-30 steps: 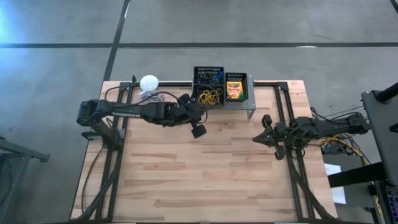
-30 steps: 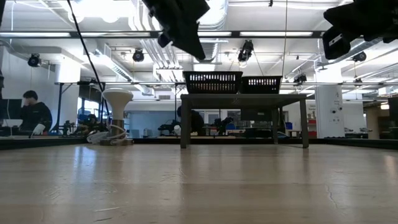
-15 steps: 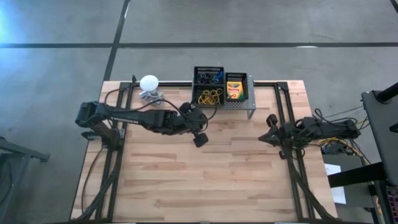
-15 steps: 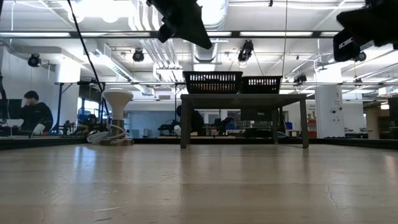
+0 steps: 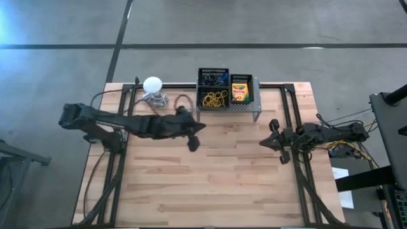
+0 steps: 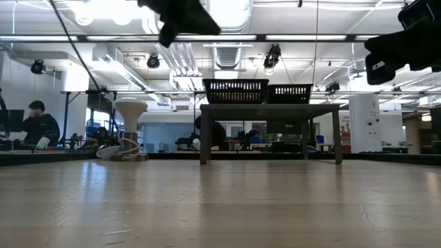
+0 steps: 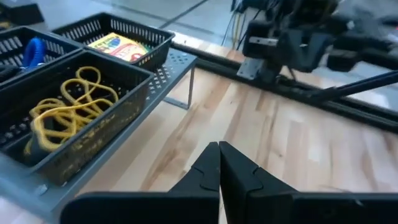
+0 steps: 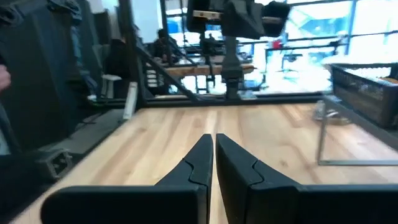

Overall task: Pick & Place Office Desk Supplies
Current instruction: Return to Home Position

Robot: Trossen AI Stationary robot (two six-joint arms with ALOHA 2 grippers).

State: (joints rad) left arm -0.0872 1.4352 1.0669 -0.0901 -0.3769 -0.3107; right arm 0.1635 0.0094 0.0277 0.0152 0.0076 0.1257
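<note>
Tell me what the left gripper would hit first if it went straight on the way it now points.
Likely the bare wooden table, or the right arm beyond it; depth is unclear. The left gripper, shut, points clear of the grey stand and its bins.

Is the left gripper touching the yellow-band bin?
Apart. The high view shows bare table between the left gripper and the bin.

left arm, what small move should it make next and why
Probably pull the left arm back toward its own side of the table: its jaws are shut and empty, the yellow rubber bands lie in their black bin, and the right arm waits at the right edge.
</note>
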